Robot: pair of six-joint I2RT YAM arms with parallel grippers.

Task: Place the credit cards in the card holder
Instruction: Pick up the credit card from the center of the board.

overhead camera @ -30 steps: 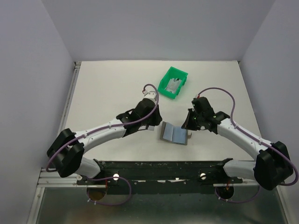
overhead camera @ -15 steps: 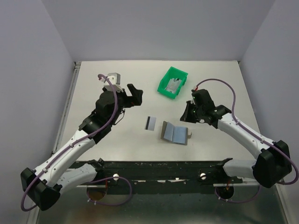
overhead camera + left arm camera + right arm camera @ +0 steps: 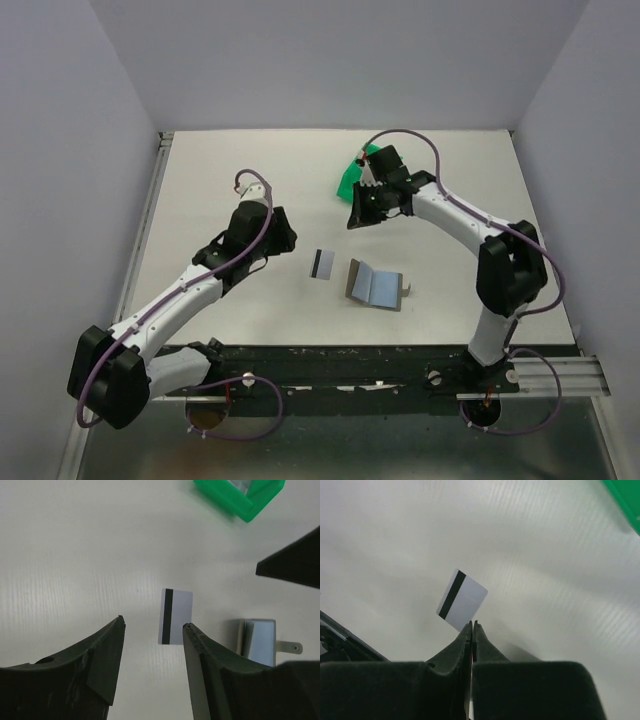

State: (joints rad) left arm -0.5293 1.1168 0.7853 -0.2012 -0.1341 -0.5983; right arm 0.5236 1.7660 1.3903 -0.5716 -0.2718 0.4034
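- Status: early, by my judgement. One credit card (image 3: 176, 616) lies flat on the table (image 3: 230, 180), dark stripe up along its left edge. It is just left of the card holder (image 3: 375, 285) and not touching it.
- Card holder: lying open on the table between the two arms, light blue-grey inside facing up, snap tab sticking out on the right. No card visible in any pocket. Whether one is tucked deeper, I cannot tell.
- Green bin (image 3: 235, 500): at the far side, with something silvery inside. Probably more cards, but not sure from here.
- Left end effector (image 3: 152, 625): fingers spread fairly wide and holding nothing. It hovers over the table with the loose card in line beyond the fingertips.
- Right end effector (image 3: 472, 625): fingers pressed together, nothing seen between them. It is up beside the green bin.
- Left to do: pick up the loose card and slide it into the holder, then the same for any cards in the bin.
- Writing: none legible. The card shows only its dark stripe, and I see no logo on the holder or bin.
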